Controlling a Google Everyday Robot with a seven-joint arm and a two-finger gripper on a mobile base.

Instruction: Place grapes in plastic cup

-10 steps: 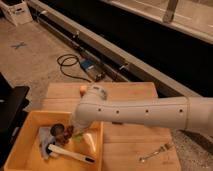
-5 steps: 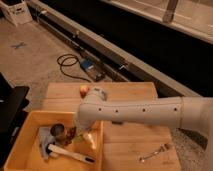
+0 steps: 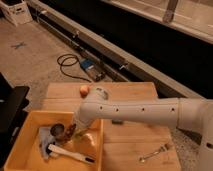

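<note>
My gripper (image 3: 73,132) hangs from the white arm (image 3: 130,111) and reaches down into the yellow bin (image 3: 30,120) at the table's left. A small dark red-purple shape, seemingly the grapes (image 3: 70,134), sits right at the gripper's tip, beside the dark metallic cup (image 3: 58,133). I cannot tell whether the gripper holds it. A pale greenish shape just right of the gripper may be the plastic cup (image 3: 84,138); the arm partly hides it. The round apple (image 3: 84,90) lies on the wooden table behind the bin.
A white utensil with a dark handle (image 3: 67,152) and a grey cloth (image 3: 46,140) lie in the bin. A fork (image 3: 155,151) lies on the wooden table (image 3: 135,145) at front right. A cable and blue box (image 3: 87,66) lie on the floor behind.
The arm has shifted slightly left and down, bringing the gripper a little deeper into the bin. Objects in the bin have not visibly moved.
</note>
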